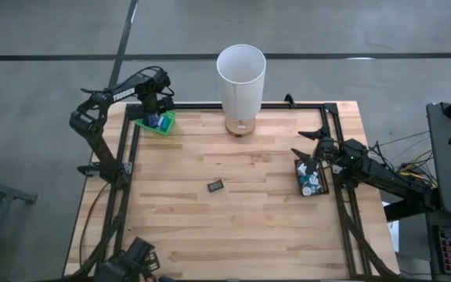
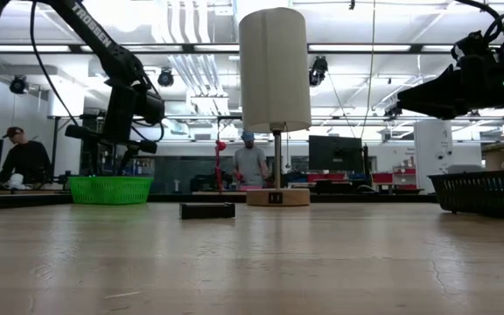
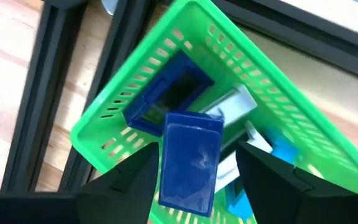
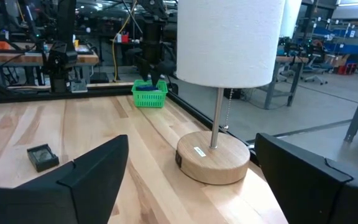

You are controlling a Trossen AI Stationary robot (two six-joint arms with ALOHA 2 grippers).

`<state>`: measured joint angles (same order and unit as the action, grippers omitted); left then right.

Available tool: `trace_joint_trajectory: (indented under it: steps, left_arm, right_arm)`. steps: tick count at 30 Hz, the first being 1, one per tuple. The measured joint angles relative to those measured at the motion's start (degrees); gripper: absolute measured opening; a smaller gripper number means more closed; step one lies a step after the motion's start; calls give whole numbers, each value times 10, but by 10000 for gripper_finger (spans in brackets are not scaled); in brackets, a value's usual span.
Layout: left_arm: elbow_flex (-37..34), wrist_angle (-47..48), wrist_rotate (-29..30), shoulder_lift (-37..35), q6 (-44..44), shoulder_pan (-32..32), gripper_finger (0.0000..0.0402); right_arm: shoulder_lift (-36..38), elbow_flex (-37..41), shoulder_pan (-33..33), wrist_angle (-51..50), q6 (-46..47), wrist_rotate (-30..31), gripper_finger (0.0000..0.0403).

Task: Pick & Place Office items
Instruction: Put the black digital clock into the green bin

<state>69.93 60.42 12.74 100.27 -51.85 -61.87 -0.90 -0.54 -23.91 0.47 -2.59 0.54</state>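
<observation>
Clearly the work is somewhere in the middle. The left gripper (image 3: pixel 194 171) hangs over the green basket (image 1: pixel 157 124) at the far left corner of the desk (image 1: pixel 241 227). Between its jaws there is a dark blue card (image 3: pixel 190 162). The jaws stand just beside its two long edges, and I cannot tell if they press it or have let it go. So I judge that this piece is at the point of delivery, directly above the basket. Inside the basket lie already some items: a dark blue piece (image 3: pixel 166 96), one or two white or grey blocks (image 3: pixel 232 106) and something teal (image 3: pixel 283 152). These I count as done.

The right gripper (image 1: pixel 307 157) is at the right edge of the desk, at the black tray (image 1: pixel 312 178). Its jaws are wide open and hold nothing. In the tray some small white and teal pieces are visible; how many I cannot say. They seem to wait for transfer.

One more dark small piece (image 1: pixel 215 186) lies alone near the middle of the desk, well apart from both containers. It also is probably left to do.

The white lamp (image 1: pixel 241 86) stands at the far edge, between the two arms, and is not part of the job.
</observation>
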Motion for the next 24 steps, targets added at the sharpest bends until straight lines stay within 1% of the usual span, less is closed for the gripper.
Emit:
trace_joint_trajectory:
  steps: [6, 10, 16, 19, 24]
  left_arm:
    - [2, 0, -70, 0, 44, 1, 221]
    - [13, 0, -87, -5, 65, 9, 220]
    - [23, -2, -90, -32, 74, 56, 220]
    - [25, -6, -74, -51, 82, 88, 220]
    - [23, -22, -66, -79, 140, 157, 220]
  right_arm:
    - [0, 0, 0, 0, 0, 0, 347]
    - [0, 0, 0, 0, 0, 0, 343]
    - [0, 0, 0, 0, 0, 0, 347]
    - [0, 0, 0, 0, 0, 0, 350]
    - [0, 0, 0, 0, 0, 0, 347]
